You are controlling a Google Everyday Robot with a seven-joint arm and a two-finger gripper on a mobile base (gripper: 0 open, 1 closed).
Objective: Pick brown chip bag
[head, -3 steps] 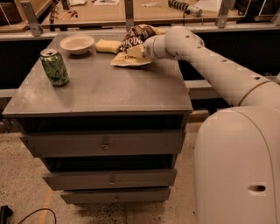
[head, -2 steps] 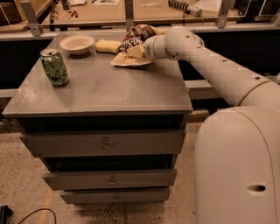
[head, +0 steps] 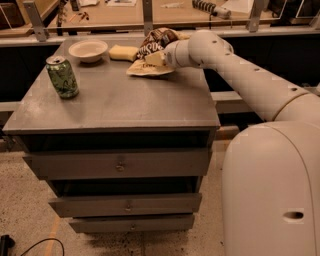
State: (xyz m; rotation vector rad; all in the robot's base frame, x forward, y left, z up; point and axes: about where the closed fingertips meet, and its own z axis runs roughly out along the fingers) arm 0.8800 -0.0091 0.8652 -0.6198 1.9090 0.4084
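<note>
The brown chip bag [head: 150,50] lies crinkled at the back right of the grey cabinet top [head: 115,100]. Its dark brown end with white lettering points up and back, and its tan-cream end rests flat on the top toward the front. My gripper [head: 159,58] reaches in from the right and sits right on the bag's middle, touching it. The white arm [head: 240,75] stretches from the lower right across the cabinet's right edge. The part of the bag under the gripper is hidden.
A green soda can [head: 62,76] stands upright at the left. A white bowl [head: 88,50] sits at the back left, with a yellow sponge-like block [head: 123,52] between it and the bag. The cabinet has drawers [head: 120,165] below. A wooden bench [head: 150,12] runs behind.
</note>
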